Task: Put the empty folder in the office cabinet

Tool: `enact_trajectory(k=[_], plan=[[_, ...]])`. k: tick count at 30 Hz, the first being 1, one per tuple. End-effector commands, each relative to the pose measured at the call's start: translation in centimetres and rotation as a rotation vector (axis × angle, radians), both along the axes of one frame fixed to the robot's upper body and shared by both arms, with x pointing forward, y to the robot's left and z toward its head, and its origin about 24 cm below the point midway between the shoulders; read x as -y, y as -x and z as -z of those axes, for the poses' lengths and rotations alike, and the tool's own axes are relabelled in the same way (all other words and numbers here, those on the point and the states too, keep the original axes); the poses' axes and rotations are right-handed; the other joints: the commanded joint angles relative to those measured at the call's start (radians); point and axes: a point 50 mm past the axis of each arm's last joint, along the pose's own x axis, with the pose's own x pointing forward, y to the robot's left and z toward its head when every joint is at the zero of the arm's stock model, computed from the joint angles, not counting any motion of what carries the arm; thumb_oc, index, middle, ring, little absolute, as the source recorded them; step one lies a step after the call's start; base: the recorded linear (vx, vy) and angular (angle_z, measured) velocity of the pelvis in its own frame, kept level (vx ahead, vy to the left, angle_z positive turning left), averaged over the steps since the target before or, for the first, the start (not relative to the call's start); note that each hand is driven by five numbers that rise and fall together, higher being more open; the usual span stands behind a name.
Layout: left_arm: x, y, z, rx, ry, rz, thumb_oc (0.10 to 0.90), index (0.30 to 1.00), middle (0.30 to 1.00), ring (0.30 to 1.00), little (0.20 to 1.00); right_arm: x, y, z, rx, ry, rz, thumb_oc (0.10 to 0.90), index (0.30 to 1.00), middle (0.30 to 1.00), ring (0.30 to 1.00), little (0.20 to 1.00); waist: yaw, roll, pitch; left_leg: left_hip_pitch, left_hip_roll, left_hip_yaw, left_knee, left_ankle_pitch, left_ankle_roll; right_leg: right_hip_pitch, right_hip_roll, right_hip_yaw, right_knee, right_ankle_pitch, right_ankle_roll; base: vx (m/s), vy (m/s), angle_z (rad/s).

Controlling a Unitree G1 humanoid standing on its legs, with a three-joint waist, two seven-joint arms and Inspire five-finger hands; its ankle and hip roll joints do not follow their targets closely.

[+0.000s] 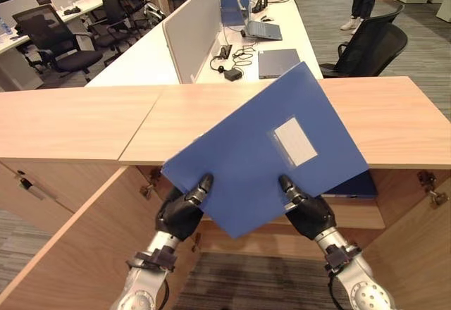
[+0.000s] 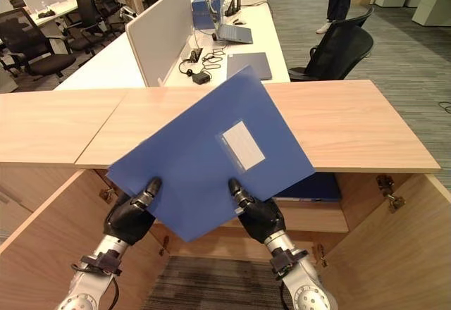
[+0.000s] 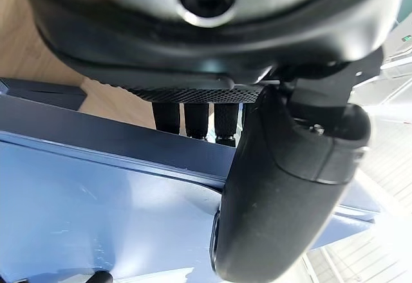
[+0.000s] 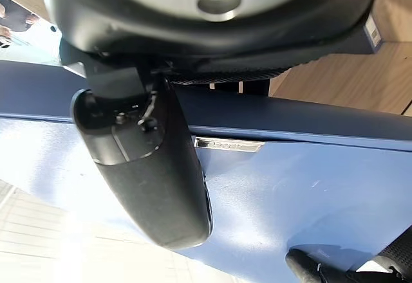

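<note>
A flat blue folder with a white label is held tilted in the air in front of the open wooden cabinet. My left hand pinches its lower left edge, thumb on top and fingers beneath. My right hand pinches the lower right edge the same way. In the wrist views each thumb lies on the blue folder surface. Another dark blue folder lies on the shelf inside the cabinet, behind the held one.
The cabinet doors stand open to both sides. Beyond the cabinet top is a white desk with a laptop, cables and a divider. Black office chairs stand nearby, and a person's legs show at the far right.
</note>
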Motion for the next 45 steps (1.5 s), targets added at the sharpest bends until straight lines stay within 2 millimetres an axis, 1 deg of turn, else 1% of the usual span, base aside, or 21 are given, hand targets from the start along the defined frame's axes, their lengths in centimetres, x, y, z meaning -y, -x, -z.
enact_trajectory(k=[1, 2, 3, 4, 7, 9, 12, 13, 14, 15, 16, 19, 21, 26, 27, 30, 32, 35, 39, 43, 45], plan=[[-0.2, -2.5, -5.8, 0.335, -0.115, 0.072, 0.400, 0.300, 0.300, 0.300, 0.300, -1.0, -1.0, -2.7, 0.200, 0.130, -0.155, 0.400, 0.300, 0.300, 0.300, 0.300, 0.023, -0.048, -0.028, 0.090, 0.006, -0.032, -0.002, -0.124, -0.038, -0.082, -0.034, 0.037, 0.095, -0.069, 0.026, 0.00, 0.000, 0.00], [-0.3, -2.5, -5.8, 0.335, -0.121, 0.065, 0.596, 0.594, 0.594, 0.594, 0.594, -0.7, -1.0, -2.5, 0.194, 0.161, -0.156, 0.400, 0.300, 0.300, 0.300, 0.300, 0.024, -0.049, -0.028, 0.089, 0.006, -0.032, -0.002, -0.124, -0.038, -0.082, -0.033, 0.037, 0.096, -0.070, 0.025, 0.00, 0.000, 0.00], [-0.3, -2.5, -5.8, 0.334, -0.121, 0.065, 0.596, 0.594, 0.594, 0.594, 0.594, -0.7, -1.0, -2.5, 0.194, 0.162, -0.156, 0.400, 0.300, 0.300, 0.300, 0.300, 0.024, -0.049, -0.028, 0.089, 0.006, -0.032, -0.002, -0.124, -0.038, -0.082, -0.033, 0.037, 0.096, -0.070, 0.025, 0.00, 0.000, 0.00], [-0.4, -2.5, -5.8, 0.333, -0.125, 0.059, 0.800, 0.900, 0.900, 0.900, 0.900, -0.4, -1.0, -2.4, 0.188, 0.187, -0.154, 0.400, 0.300, 0.300, 0.300, 0.300, 0.024, -0.049, -0.029, 0.089, 0.007, -0.032, -0.002, -0.124, -0.038, -0.082, -0.033, 0.037, 0.095, -0.070, 0.026, 0.00, 0.000, 0.00], [-1.7, -2.8, -5.8, 0.346, -0.265, -0.041, 0.800, 0.900, 0.900, 0.900, 0.900, 1.5, -1.0, -1.6, 0.156, 0.359, -0.151, 0.400, 0.300, 0.300, 0.300, 0.300, 0.027, -0.056, -0.028, 0.085, 0.009, -0.033, -0.002, -0.121, -0.039, -0.082, -0.033, 0.035, 0.094, -0.069, 0.026, 0.00, 0.000, 0.00], [-3.2, -2.7, -3.7, 0.287, -0.470, -0.072, 0.800, 0.900, 0.900, 0.900, 0.900, 4.6, -0.5, -0.5, 0.110, 0.605, -0.159, 0.400, 0.300, 0.300, 0.300, 0.300, 0.026, -0.059, -0.024, 0.083, 0.009, -0.033, -0.002, -0.121, -0.041, -0.083, -0.032, 0.033, 0.090, -0.067, 0.025, 0.00, -0.010, 0.02], [-4.1, -2.4, -2.6, 0.263, -0.672, -0.058, 0.800, 0.900, 0.900, 0.900, 0.900, 5.6, 0.1, 0.1, 0.080, 0.656, -0.162, 0.400, 0.300, 0.300, 0.300, 0.300, 0.026, -0.060, -0.022, 0.083, 0.011, -0.033, -0.002, -0.120, -0.042, -0.084, -0.033, 0.032, 0.088, -0.064, 0.026, 0.00, 0.000, 0.01], [-5.7, -1.3, 0.7, 0.111, -0.803, 0.000, 0.800, 0.900, 0.900, 0.900, 0.900, 6.9, 0.8, 0.6, 0.051, 0.750, -0.204, 0.400, 0.300, 0.300, 0.300, 0.300, 0.026, -0.057, -0.019, 0.080, 0.011, -0.032, -0.002, -0.119, -0.045, -0.088, -0.034, 0.031, 0.088, -0.063, 0.028, 0.00, 0.003, 0.04], [-6.0, -0.9, 1.7, 0.071, -0.857, 0.035, 0.800, 0.900, 0.900, 0.900, 0.900, 7.3, 1.1, 1.0, 0.027, 0.782, -0.218, 0.400, 0.300, 0.300, 0.300, 0.300, 0.025, -0.056, -0.019, 0.080, 0.011, -0.030, -0.002, -0.119, -0.046, -0.089, -0.034, 0.030, 0.088, -0.062, 0.028, 0.00, 0.000, 0.00], [-6.8, 0.4, 4.3, -0.050, -0.979, 0.134, 0.800, 0.900, 0.900, 0.900, 0.900, 8.1, 1.6, 1.6, -0.003, 0.850, -0.246, 0.400, 0.300, 0.300, 0.300, 0.300, 0.025, -0.054, -0.017, 0.076, 0.011, -0.029, -0.002, -0.117, -0.047, -0.091, -0.035, 0.029, 0.088, -0.060, 0.030, 0.00, 0.000, 0.00], [-6.7, 0.4, 4.3, -0.049, -0.980, 0.134, 0.800, 0.900, 0.900, 0.900, 0.900, 8.1, 1.6, 1.6, -0.004, 0.850, -0.245, 0.400, 0.300, 0.300, 0.300, 0.300, 0.025, -0.054, -0.017, 0.077, 0.011, -0.029, -0.002, -0.118, -0.047, -0.091, -0.035, 0.029, 0.088, -0.061, 0.030, 0.00, 0.003, -0.06], [-7.4, 2.3, 7.6, -0.186, -1.153, 0.296, 0.800, 0.900, 0.900, 0.900, 0.900, 9.0, 1.9, 2.3, -0.035, 0.931, -0.269, 0.400, 0.300, 0.300, 0.300, 0.300, 0.025, -0.050, -0.015, 0.074, 0.011, -0.027, -0.002, -0.118, -0.048, -0.094, -0.037, 0.027, 0.088, -0.059, 0.033, -0.01, 0.002, -0.03], [-7.5, 4.9, 11.2, -0.331, -1.293, 0.469, 0.800, 0.900, 0.900, 0.900, 0.900, 9.3, 2.3, 3.2, -0.067, 0.971, -0.288, 0.400, 0.300, 0.300, 0.300, 0.300, 0.022, -0.049, -0.014, 0.072, 0.012, -0.026, -0.002, -0.119, -0.048, -0.096, -0.035, 0.030, 0.088, -0.061, 0.034, 0.00, 0.000, 0.00], [-6.8, 7.0, 13.9, -0.427, -1.345, 0.596, 0.800, 0.900, 0.900, 0.900, 0.900, 9.2, 3.1, 4.9, -0.131, 0.980, -0.286, 0.400, 0.300, 0.300, 0.300, 0.300, 0.021, -0.049, -0.015, 0.070, 0.013, -0.028, -0.002, -0.121, -0.047, -0.099, -0.034, 0.030, 0.088, -0.064, 0.034, 0.00, 0.004, 0.05], [-6.4, 7.5, 14.7, -0.471, -1.344, 0.594, 0.800, 0.900, 0.900, 0.900, 0.900, 9.2, 3.5, 6.4, -0.198, 0.963, -0.246, 0.400, 0.300, 0.300, 0.300, 0.300, 0.021, -0.048, -0.017, 0.070, 0.013, -0.028, -0.002, -0.121, -0.047, -0.099, -0.033, 0.029, 0.088, -0.065, 0.032, 0.00, 0.000, 0.00], [-6.1, 7.9, 15.4, -0.510, -1.347, 0.589, 0.800, 0.900, 0.900, 0.900, 0.900, 8.7, 3.6, 7.5, -0.243, 0.910, -0.199, 0.400, 0.300, 0.300, 0.300, 0.300, 0.021, -0.049, -0.016, 0.070, 0.013, -0.028, -0.002, -0.121, -0.046, -0.100, -0.032, 0.028, 0.089, -0.066, 0.030, 0.00, -0.001, -0.01], [-5.2, 9.2, 17.0, -0.609, -1.324, 0.586, 0.800, 0.900, 0.900, 0.900, 0.900, 7.6, 4.0, 10.5, -0.409, 0.652, 0.036, 0.400, 0.300, 0.300, 0.300, 0.300, 0.022, -0.045, -0.015, 0.068, 0.010, -0.029, -0.002, -0.119, -0.044, -0.099, -0.030, 0.030, 0.090, -0.066, 0.027, 0.00, 0.000, 0.00], [-4.7, 10.2, 17.9, -0.669, -1.322, 0.580, 0.800, 0.900, 0.900, 0.900, 0.900, 7.0, 3.7, 12.1, -0.518, 0.436, 0.255, 0.400, 0.300, 0.300, 0.300, 0.300, 0.021, -0.041, -0.015, 0.071, 0.009, -0.031, -0.002, -0.121, -0.043, -0.098, -0.030, 0.030, 0.090, -0.067, 0.025, 0.02, 0.002, 0.02], [-4.1, 9.8, 18.0, -0.638, -1.353, 0.561, 0.800, 0.900, 0.900, 0.900, 0.900, 7.0, 2.7, 12.9, -0.602, 0.190, 0.496, 0.400, 0.300, 0.300, 0.300, 0.300, 0.028, -0.033, -0.009, 0.069, 0.007, -0.034, -0.002, -0.123, -0.044, -0.098, -0.029, 0.028, 0.090, -0.071, 0.024, 0.02, -0.001, 0.00], [-3.7, 9.2, 17.7, -0.619, -1.336, 0.525, 0.800, 0.900, 0.900, 0.900, 0.900, 7.7, 1.5, 12.7, -0.622, 0.097, 0.617, 0.400, 0.300, 0.300, 0.300, 0.300, 0.038, -0.026, 0.001, 0.062, 0.003, -0.039, -0.002, -0.123, -0.044, -0.104, -0.030, 0.024, 0.090, -0.072, 0.023, 0.00, -0.001, 0.01], [-3.5, 8.4, 17.4, -0.593, -1.325, 0.487, 0.800, 0.900, 0.900, 0.900, 0.900, 9.6, -1.4, 10.6, -0.549, -0.048, 0.803, 0.400, 0.300, 0.300, 0.300, 0.300, 0.051, -0.011, 0.018, 0.043, -0.001, -0.046, -0.002, -0.118, -0.044, -0.123, -0.032, 0.016, 0.095, -0.072, 0.022, -0.04, 0.006, 0.01]])
